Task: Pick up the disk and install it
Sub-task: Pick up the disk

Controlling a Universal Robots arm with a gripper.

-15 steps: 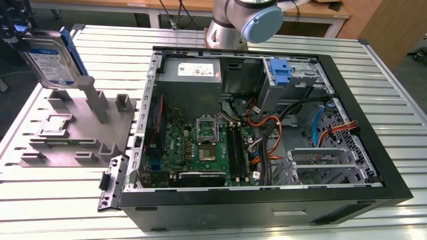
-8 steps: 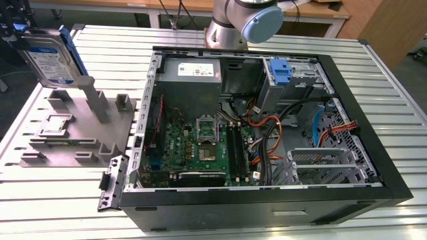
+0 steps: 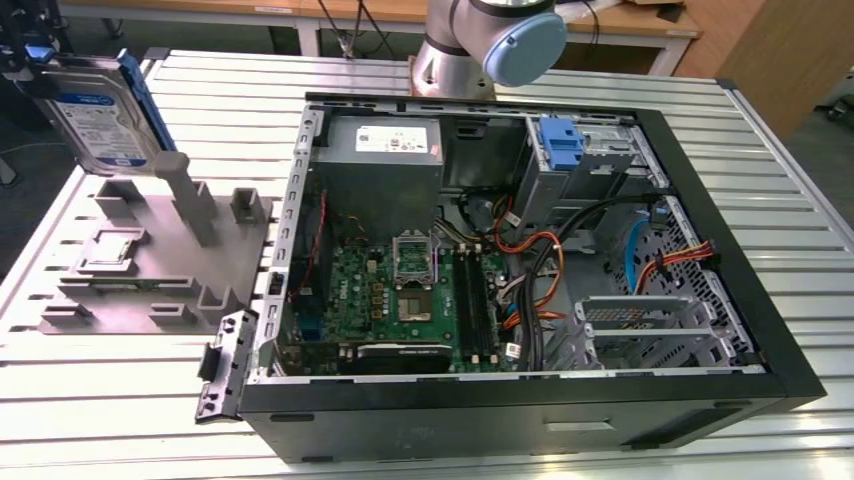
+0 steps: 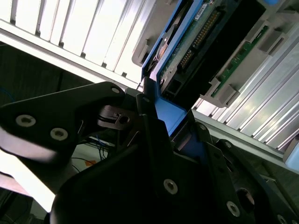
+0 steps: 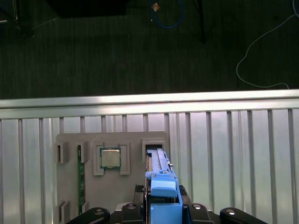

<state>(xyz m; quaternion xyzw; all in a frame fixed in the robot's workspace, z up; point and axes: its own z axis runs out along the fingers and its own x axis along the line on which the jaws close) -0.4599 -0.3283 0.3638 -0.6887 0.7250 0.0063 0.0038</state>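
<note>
Exterior view: tool clamped on the top end of the flat silver-grey metal disk with white-and-blue label and blue plastic frame. The disk hangs tilted below the tool, above the grey plastic parts fixture on the slatted metal worktop. An open black computer case stands off to the side.
Second wrist view: black fingers pinch the disk's blue frame.
First wrist view: disk sits edge-on in the tool, with the fixture and a square processor chip beneath.

Metal disk, blue plastic frame, table probably aluminium
</note>
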